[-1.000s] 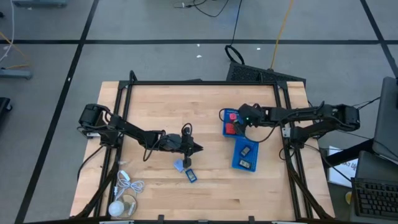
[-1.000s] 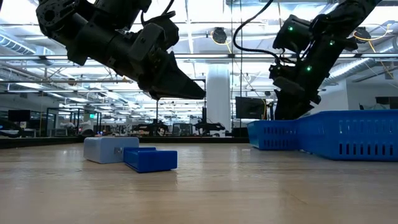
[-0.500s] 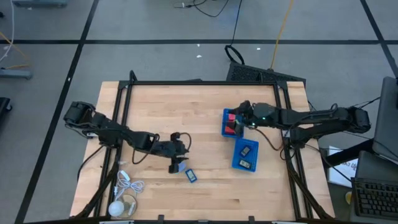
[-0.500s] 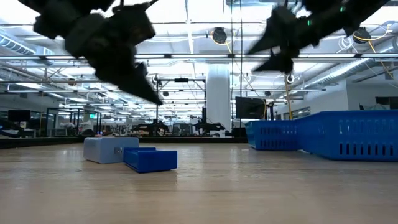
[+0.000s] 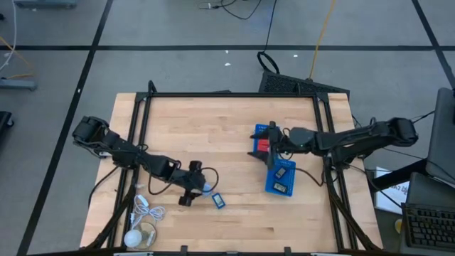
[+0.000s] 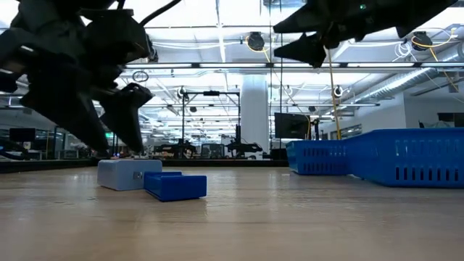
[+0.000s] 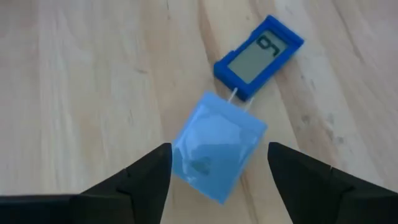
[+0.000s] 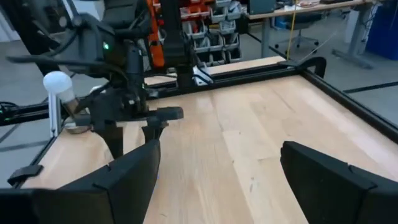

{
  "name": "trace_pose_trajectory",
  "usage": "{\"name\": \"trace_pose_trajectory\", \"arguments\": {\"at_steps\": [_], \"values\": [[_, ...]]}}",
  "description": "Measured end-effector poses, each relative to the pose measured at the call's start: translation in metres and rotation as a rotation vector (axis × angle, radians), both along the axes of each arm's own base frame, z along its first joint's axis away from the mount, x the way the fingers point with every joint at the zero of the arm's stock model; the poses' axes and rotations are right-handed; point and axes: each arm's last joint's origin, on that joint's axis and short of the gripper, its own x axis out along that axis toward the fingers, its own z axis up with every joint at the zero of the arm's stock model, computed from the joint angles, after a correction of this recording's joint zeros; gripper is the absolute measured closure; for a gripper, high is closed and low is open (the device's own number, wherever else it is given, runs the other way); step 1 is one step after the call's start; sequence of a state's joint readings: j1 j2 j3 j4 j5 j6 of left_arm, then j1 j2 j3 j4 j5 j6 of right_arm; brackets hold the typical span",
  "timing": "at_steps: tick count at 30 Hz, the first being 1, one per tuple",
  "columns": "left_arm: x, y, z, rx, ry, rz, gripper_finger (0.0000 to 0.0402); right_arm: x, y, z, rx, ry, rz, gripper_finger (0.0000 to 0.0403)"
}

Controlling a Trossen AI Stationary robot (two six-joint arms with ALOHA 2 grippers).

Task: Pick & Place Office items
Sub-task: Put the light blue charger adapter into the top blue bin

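Note:
A pale grey-blue block (image 7: 214, 146) lies flat on the wooden table, and a blue item with a grey display (image 7: 258, 56) lies just beyond it. My left gripper (image 7: 217, 168) hangs over the block, open, one finger on either side without touching it; in the high view it (image 5: 196, 188) stands left of the block (image 5: 206, 188). My right gripper (image 5: 266, 146) is open and hangs high over the far blue tray (image 5: 259, 131), where red pieces (image 5: 263, 147) partly show. The near blue tray (image 5: 281, 178) holds two dark pieces.
A coiled white cable with a round white object (image 5: 142, 222) lies at the table's near left corner. Black frame rails (image 5: 227, 94) run along the far edge and both sides. Bare wood stretches across the table's middle (image 5: 227, 135). The trays (image 6: 377, 156) stand at the right.
My left gripper has moved toward the table's left and near edges and gone down over the pale block, tipping to point more steeply down, and it has opened. My right gripper has risen clear of the far tray. The blocks lie where they were.

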State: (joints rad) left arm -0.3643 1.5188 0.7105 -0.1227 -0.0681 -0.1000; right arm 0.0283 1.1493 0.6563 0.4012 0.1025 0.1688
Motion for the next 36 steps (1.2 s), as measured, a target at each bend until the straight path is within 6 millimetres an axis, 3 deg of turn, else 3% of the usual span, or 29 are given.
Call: {"name": "trace_pose_trajectory", "arguments": {"at_steps": [7, 16, 26, 31, 36], "values": [[0.009, -0.001, -0.013, -0.016, 0.001, -0.057, 0.0133, 0.012, 0.0, -0.013, 0.001, 0.022, 0.0, 0.0087], [0.02, 0.003, -0.037, -0.015, 0.027, -0.056, 0.0133, 0.015, 0.0, -0.014, 0.002, 0.01, 0.001, 0.0089], [0.027, 0.007, -0.033, -0.121, -0.023, 0.083, 0.0133, 0.014, 0.0, -0.014, 0.002, 0.012, 0.001, 0.0089], [0.035, 0.014, -0.025, -0.298, -0.069, 0.254, 0.0133, 0.014, 0.0, -0.014, 0.002, 0.012, 0.001, 0.0089], [0.042, 0.018, -0.015, -0.379, -0.081, 0.243, 0.0133, 0.014, 0.0, -0.014, 0.002, 0.012, 0.001, 0.0089]]}}
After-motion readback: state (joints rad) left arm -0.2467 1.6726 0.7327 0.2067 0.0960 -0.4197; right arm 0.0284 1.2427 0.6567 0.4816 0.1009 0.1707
